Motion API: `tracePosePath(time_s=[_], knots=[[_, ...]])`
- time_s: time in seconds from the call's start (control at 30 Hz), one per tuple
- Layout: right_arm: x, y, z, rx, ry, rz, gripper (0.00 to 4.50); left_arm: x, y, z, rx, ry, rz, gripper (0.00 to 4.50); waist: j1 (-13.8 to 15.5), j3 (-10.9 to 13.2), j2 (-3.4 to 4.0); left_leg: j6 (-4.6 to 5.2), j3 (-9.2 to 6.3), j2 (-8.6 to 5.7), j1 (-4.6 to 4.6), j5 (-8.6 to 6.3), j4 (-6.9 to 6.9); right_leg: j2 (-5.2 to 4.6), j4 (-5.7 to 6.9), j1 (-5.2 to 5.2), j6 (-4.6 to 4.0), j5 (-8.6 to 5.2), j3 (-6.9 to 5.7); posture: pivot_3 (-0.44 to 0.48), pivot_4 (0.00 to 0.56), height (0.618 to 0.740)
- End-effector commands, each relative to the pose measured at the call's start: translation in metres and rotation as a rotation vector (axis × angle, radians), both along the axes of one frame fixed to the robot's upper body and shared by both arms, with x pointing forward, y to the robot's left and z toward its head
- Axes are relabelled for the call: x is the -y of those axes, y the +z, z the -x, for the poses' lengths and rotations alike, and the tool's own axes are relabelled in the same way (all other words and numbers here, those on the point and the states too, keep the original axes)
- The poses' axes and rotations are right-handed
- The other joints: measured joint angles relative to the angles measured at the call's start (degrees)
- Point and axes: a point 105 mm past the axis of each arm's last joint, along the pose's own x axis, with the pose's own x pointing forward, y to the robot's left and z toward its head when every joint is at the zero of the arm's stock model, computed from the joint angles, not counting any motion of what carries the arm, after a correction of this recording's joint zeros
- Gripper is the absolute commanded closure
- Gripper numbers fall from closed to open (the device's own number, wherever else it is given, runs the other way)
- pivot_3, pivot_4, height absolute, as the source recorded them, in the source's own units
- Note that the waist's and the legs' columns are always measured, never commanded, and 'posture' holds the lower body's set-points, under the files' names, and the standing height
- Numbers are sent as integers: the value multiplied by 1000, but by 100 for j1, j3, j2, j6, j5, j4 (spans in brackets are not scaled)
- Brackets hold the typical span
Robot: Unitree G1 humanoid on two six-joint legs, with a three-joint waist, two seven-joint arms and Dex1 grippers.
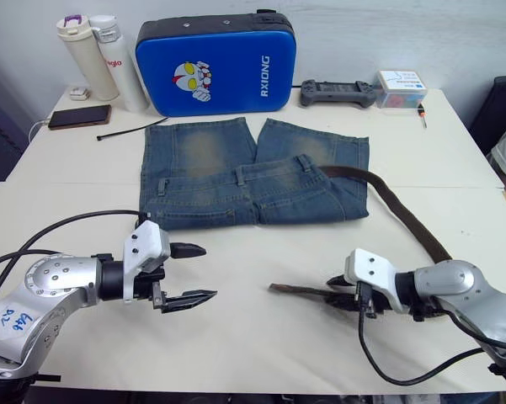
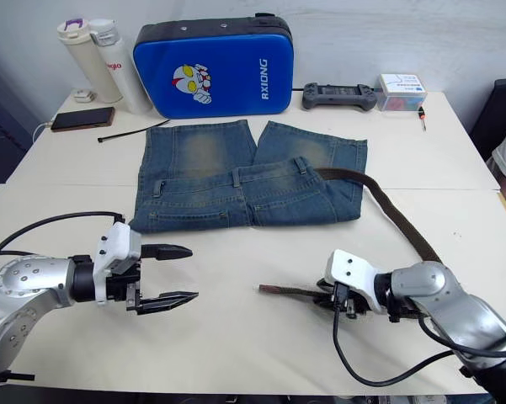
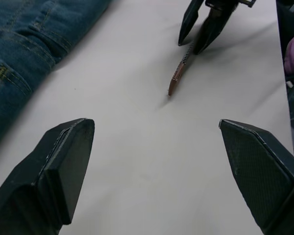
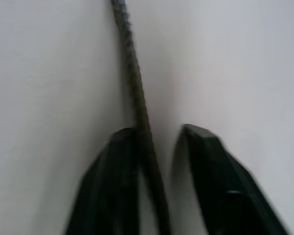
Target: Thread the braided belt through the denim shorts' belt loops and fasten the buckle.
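Your workspace is a white table (image 1: 261,337) against a pale wall, with a blue case (image 1: 216,65), two flasks (image 1: 101,59), a phone (image 1: 79,116) and a controller (image 1: 338,93) lined up at the far edge. The shorts (image 1: 248,172) lie flat in the middle, waistband toward you. That suits threading, since the loops (image 1: 239,178) face your arms.

The belt (image 1: 404,215) enters at the waistband's right part, runs off the shorts to the right, then curves back along the table to your right gripper (image 1: 341,295). Its tan tip (image 3: 176,81) pokes out leftward past the fingers, lying on the table.

In the right wrist view the strap passes between the two fingers, touching one, with a gap to the other. So I judge the jaws are not yet pinched tight on it; they stand slightly apart around the strap. You probably want the tip free ahead of the fingers so it can be steered into a loop.

Your left gripper (image 1: 189,273) hangs well above the table near the shorts' front edge, jaws spread wide and empty, pointing at the tip, likely to receive it.

You cannot make out the buckle. How many loops the belt has passed is hard to tell; the strap vanishes at the waistband. The right fingers are partly hidden behind the wrist housing in the head views.
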Motion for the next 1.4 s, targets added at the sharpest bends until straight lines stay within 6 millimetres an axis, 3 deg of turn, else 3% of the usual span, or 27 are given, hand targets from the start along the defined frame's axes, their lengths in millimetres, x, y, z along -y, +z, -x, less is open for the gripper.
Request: tracePosePath(time_s=[0.03, 0.17, 0.27, 0.4, 0.57, 0.9, 1.0, 1.27, 1.4], knots=[[-3, 27, -6, 11, -4, -113, 4460, 11, 5, -5, 58, -30, 51, 0, 2, 0, 1, 0, 0, 0, -1, 0, 1, 0, 1, 0, 0, 0, 0, 0, 150, 740], [2, 70, -12, 11, -45, -301, 4460, 23, 23, -15, -32, 16, 397, 0, 11, 2, 2, 1, 3, 0, -2, 0, 7, 0, 5, 1, 3, 2, 0, 0, 150, 740], [8, 97, -11, -8, -73, -424, 4460, 36, 29, -14, -99, -15, 525, 0, 6, 3, -1, -1, 2, 1, -2, -1, 10, 4, 8, 1, 3, 2, -2, 0, 150, 740], [6, 118, 0, -65, -70, -555, 4460, 62, 41, -17, -156, -95, 634, 0, 36, 3, -1, 0, 2, 1, -4, -1, 20, 3, 12, 4, 5, 3, -3, 0, 150, 740], [-5, 124, 12, -131, -62, -625, 4460, 91, 50, -23, -181, -155, 708, 0, 21, 3, -1, 1, 6, 0, -4, -2, 28, 4, 17, 6, 7, 4, -2, 0, 150, 740], [-16, 124, 21, -190, -46, -636, 4460, 112, 59, -26, -212, -214, 774, 0, 16, 4, -3, 3, 23, 1, 0, -2, 45, 8, 42, 1, 7, 4, 15, 0, 150, 740], [-17, 123, 23, -201, -46, -630, 4500, 116, 62, -26, -212, -236, 783, 779, 16, 4, -3, 4, 23, 1, -2, -3, 49, 8, 43, 1, 7, 4, 16, 0, 150, 740], [-10, 110, 18, -187, -103, -569, 4500, 123, 65, -23, -239, -278, 806, 4426, 17, 5, -5, 4, 24, 1, -2, -3, 52, 9, 45, 1, 7, 4, 16, 0, 150, 740], [2, 104, 6, -142, -203, -552, 4500, 124, 62, -32, -273, -220, 826, 4471, 20, 5, -5, 4, 26, 1, -2, -3, 53, 9, 47, 1, 7, 4, 19, 0, 150, 740]])
